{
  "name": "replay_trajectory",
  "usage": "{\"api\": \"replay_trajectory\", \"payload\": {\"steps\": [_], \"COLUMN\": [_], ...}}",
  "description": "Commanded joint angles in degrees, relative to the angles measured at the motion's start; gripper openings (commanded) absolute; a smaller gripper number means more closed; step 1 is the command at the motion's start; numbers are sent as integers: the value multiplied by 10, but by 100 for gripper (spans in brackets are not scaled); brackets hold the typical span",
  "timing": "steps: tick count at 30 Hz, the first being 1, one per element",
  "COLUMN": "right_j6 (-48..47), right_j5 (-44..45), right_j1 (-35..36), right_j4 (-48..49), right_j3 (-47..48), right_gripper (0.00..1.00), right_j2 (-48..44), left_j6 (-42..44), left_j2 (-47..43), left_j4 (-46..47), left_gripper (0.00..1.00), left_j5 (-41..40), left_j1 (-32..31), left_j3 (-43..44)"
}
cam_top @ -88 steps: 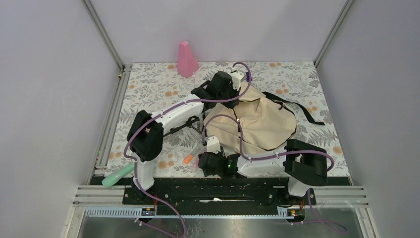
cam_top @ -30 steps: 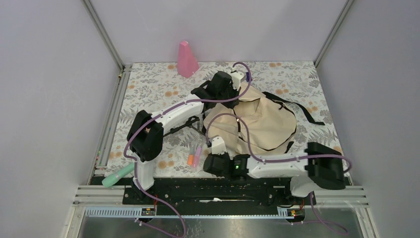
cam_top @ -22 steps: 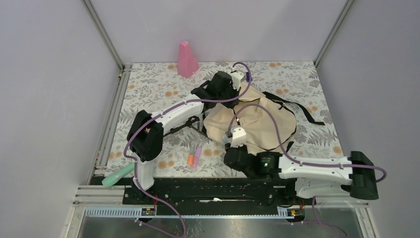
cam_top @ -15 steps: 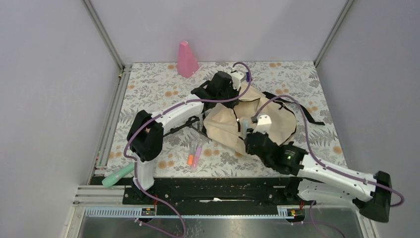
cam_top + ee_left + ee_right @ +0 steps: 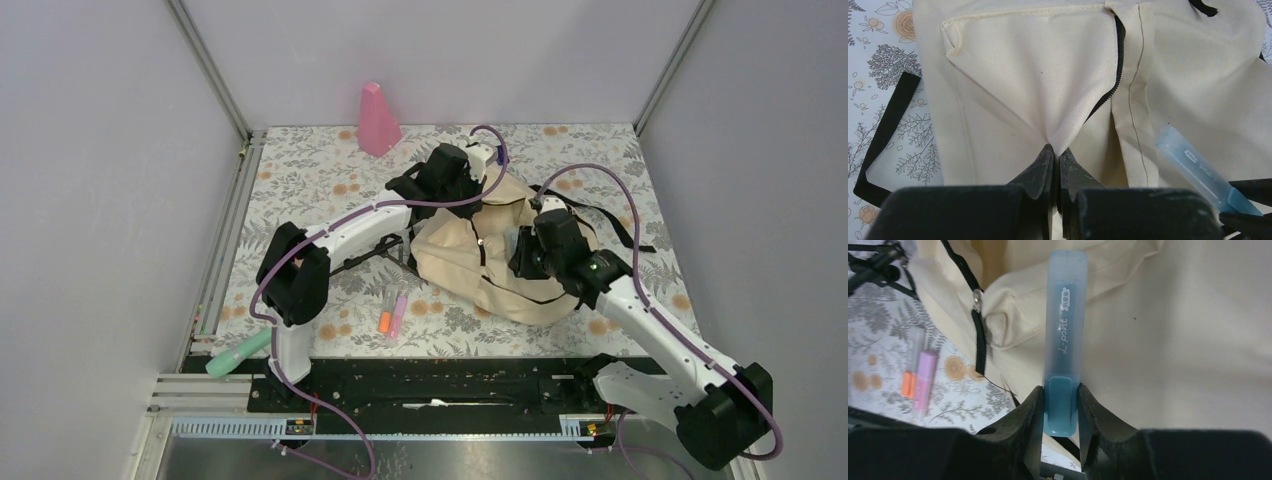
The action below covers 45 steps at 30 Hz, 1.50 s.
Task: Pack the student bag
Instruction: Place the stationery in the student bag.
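On the floral desk (image 5: 300, 190) lies one student bag (image 5: 470, 265), a slumped beige fabric backpack right of centre, with its black straps (image 5: 612, 222) trailing off toward the far right. Two arms reach onto it.

At the bag's far left edge, the left fingers (image 5: 1055, 157) are clenched on a fold of its cloth, which rises to a point between the tips. Just right of that fold a black zipper (image 5: 1115, 70) runs away from the wrist camera, its teeth parted into a dark slit. What lies inside the bag cannot be told from any view.

Over the middle of the bag, the right fingers (image 5: 522, 256) grip one blue highlighter (image 5: 1064, 330) by its capped end, and the translucent barrel sticks out ahead of them above the beige fabric.

Highlighters number three in all. Apart from the blue one held, an orange highlighter (image 5: 383, 320) and a pink highlighter (image 5: 398, 313) lie side by side on the desk, just left of the bag's near edge.

Two other single things lie well apart from the bag: a mint-green tube (image 5: 238, 352) at the near left corner, partly off the cloth, and a pink tapered object (image 5: 377, 120) standing upright at the far edge.
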Motion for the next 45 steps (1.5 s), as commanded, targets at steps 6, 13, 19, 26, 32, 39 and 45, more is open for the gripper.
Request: {"api": "replay_trajectory", "payload": {"steps": [6,13,19,26,32,39,45], "right_j6": [-27,-7,46,138,158,153,184], "right_j5": [-208,-258,-187,-108,-83,42,104], "right_j1": [-101,-135,-139,-138,-117,-47,-9], "right_j4": [14,15,97,256,328,343,365], "right_j3": [102,175,188,124,97,70,40], "right_gripper": [0,0,0,0,0,0,0], "right_j2": [101,218,258,260,272,279,292], "left_j6": [17,20,21,21,18,18,18], "left_j2": [-38,-41,-45,-48,-47,-46,-47], "left_j4": [39,41,44,47,49,50,50], "left_gripper": [0,0,0,0,0,0,0], "left_j5": [-16,-12,-8,-6,-2,-2,-2], "left_j1": [4,4,4,4,4,4,4], "left_j3": [6,3,3,1,1,0,0]}}
